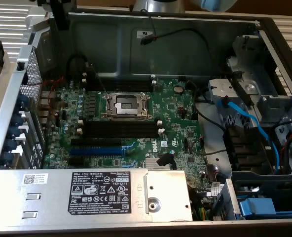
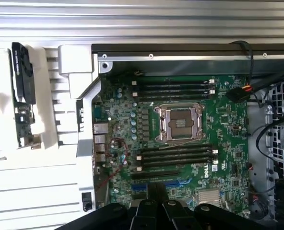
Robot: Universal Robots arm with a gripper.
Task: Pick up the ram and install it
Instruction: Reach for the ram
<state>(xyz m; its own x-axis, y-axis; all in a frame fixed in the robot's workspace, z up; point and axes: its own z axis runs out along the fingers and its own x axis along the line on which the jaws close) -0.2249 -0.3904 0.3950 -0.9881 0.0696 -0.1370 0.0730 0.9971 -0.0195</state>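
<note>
green board inside a metal box, is that what we are looking at?

yes. we see a green motherboard (image 2: 180,143) lying flat in an open computer case (image 2: 180,48). a square cpu socket (image 2: 179,123) sits in its middle. long black slots (image 2: 175,157) with white end clips run on both sides of the socket.

and the gripper?

the gripper (image 2: 155,196) is black, and its fingers are pressed together with nothing held between them. we see it hang above one edge of the board. a blue slot (image 2: 138,185) lies just under its tips, the nearest black slots lie just beyond, and the socket is farther out.

where is the ram?

the ram (image 2: 23,81) is well apart from the gripper, outside the case and past its side wall. we see it as a long, narrow dark stick resting on a white stand (image 2: 51,120), apart from every slot.

anything else near the board?

a grey power supply (image 1: 106,195) with a printed label sits against the board's edge by the blue slot. blue cables (image 1: 249,123) curl through the drive bay on the board's other side.
</note>
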